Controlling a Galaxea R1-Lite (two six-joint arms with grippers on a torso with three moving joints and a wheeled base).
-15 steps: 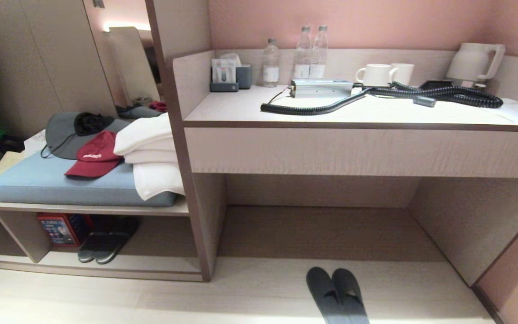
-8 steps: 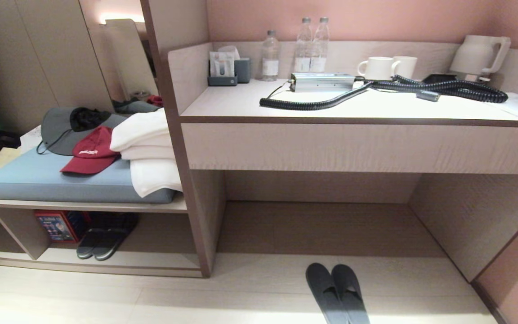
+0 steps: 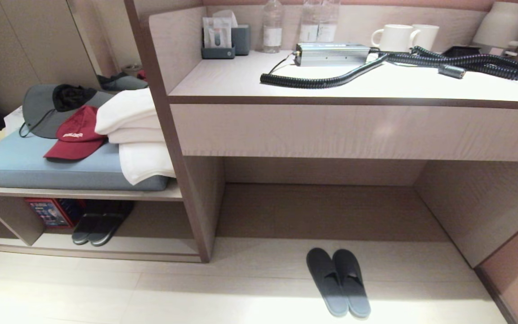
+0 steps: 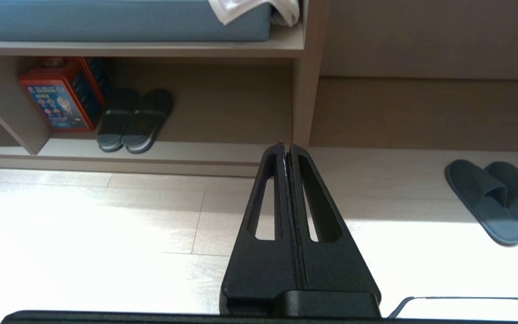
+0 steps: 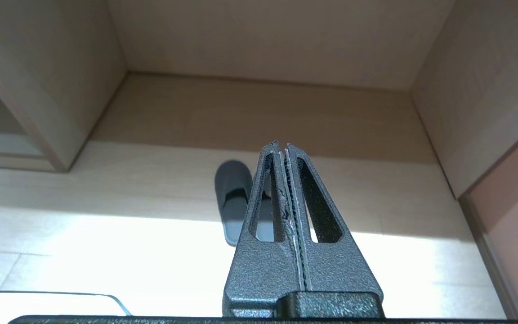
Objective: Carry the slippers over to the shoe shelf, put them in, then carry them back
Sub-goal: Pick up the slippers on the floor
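Slippers (image 3: 338, 281) are lying side by side, toes toward the desk alcove — nearer the right gripper (image 5: 282, 145), which is hanging closed and empty, like the left gripper (image 4: 287, 145).

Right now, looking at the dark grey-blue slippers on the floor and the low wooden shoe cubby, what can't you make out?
- Dark grey-blue slide slippers: in the right wrist view the shut right gripper covers one of the pair.
- Low grey-brown wood shoe shelf: head view, its left end is cut off by the edge.
- Red printed box in the shelf: print too small to read.
- Both grippers: outside the head view; left gripper appears only in its wrist view.
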